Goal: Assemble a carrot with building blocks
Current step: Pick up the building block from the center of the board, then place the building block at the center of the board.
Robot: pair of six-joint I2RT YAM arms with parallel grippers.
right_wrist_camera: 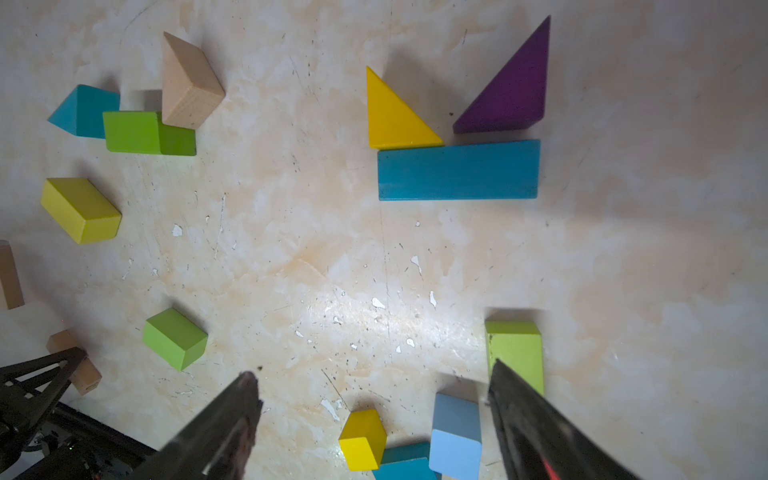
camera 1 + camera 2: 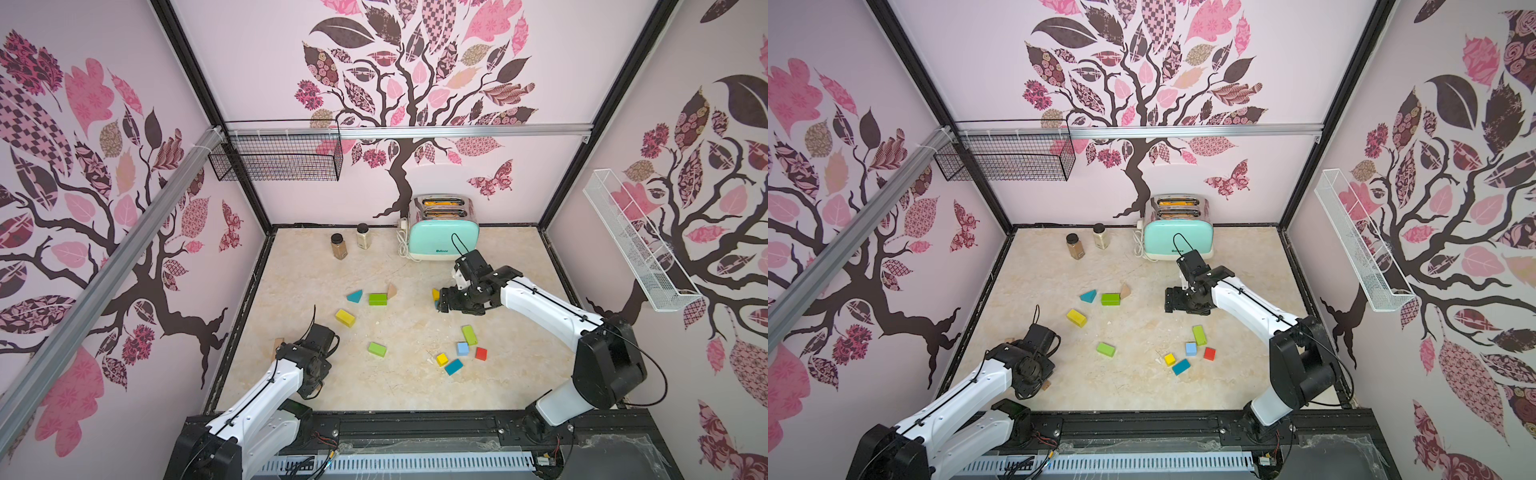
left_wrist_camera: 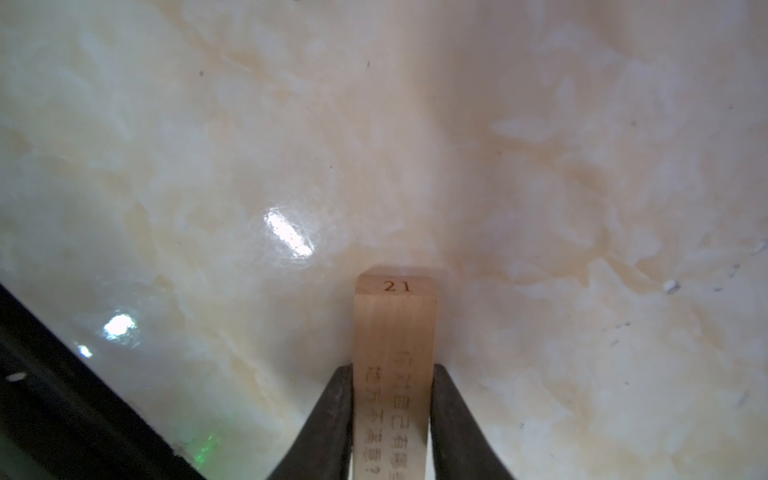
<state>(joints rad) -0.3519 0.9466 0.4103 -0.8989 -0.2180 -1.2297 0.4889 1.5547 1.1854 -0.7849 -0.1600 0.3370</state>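
Marbled beige tabletop (image 2: 399,386) is boxed in by pink tree-decal walls. At near left, close by the black table edge, a printed tan bar (image 3: 395,332) is pinched by the left gripper (image 3: 392,370). Its long axis is in line w/ the fingers, "21" end pointed away from the wrist. The right gripper (image 1: 374,374) is held spread at centre-right over a flat teal bar (image 1: 457,170). A yellow wedge (image 1: 395,116) & purple wedge (image 1: 507,95) touch one long side of it. A green block (image 2: 377,349) lies loose mid-table. At far side, orange slices are seen in the toaster (image 2: 442,241) slots. Black wire basket (image 2: 278,160) & white wire basket (image 2: 631,237) are hung on the walls.
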